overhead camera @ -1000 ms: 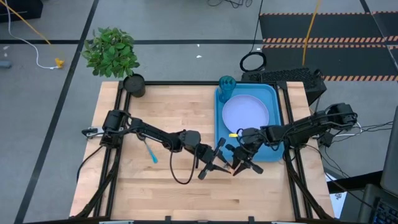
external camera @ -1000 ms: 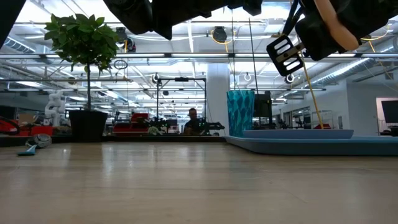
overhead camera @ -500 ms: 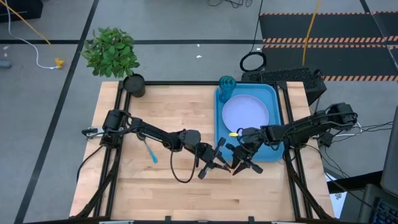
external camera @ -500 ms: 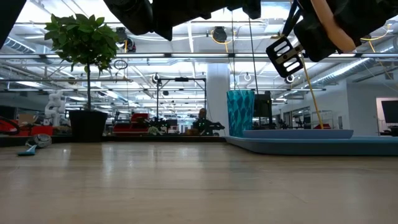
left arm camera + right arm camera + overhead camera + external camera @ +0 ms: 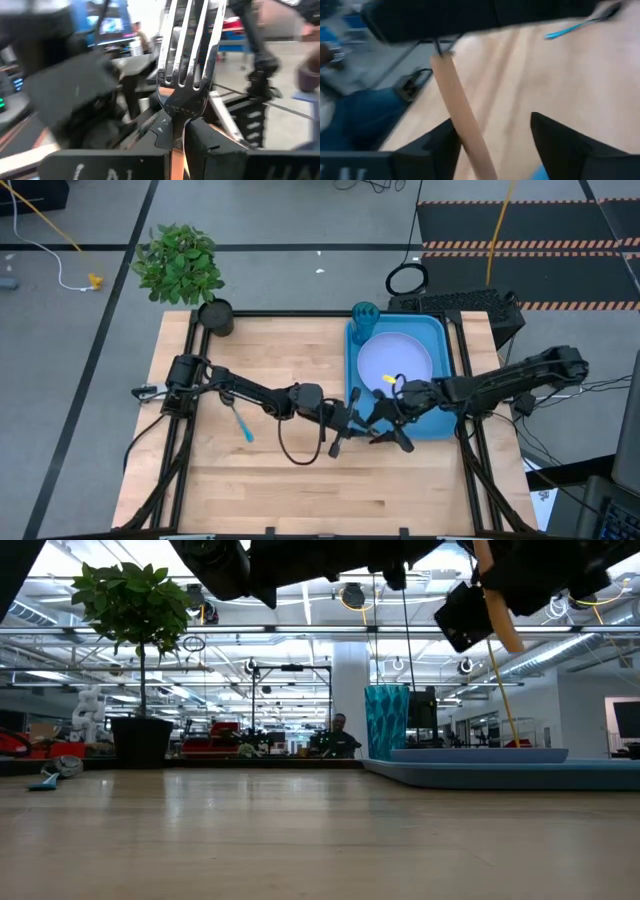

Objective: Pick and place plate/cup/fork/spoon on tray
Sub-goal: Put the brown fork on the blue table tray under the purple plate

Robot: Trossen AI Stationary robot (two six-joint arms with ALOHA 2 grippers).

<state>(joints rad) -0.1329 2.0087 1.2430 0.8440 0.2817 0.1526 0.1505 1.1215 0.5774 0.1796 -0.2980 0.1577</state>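
Right now the left gripper (image 5: pixel 345 435) pinches the small orange-handled fork (image 5: pixel 186 65) in the air beside the big blue tray (image 5: pixel 437 425), with the spread right gripper (image 5: pixel 392 430) close by (thin, light and stiff, best held mid-handle).

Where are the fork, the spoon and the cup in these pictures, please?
fork (image 5: pixel 186 75), left wrist view, on its tines.
spoon (image 5: pixel 242 423), high view, mid-handle.
cup (image 5: pixel 387 721), low view, on its side wall.
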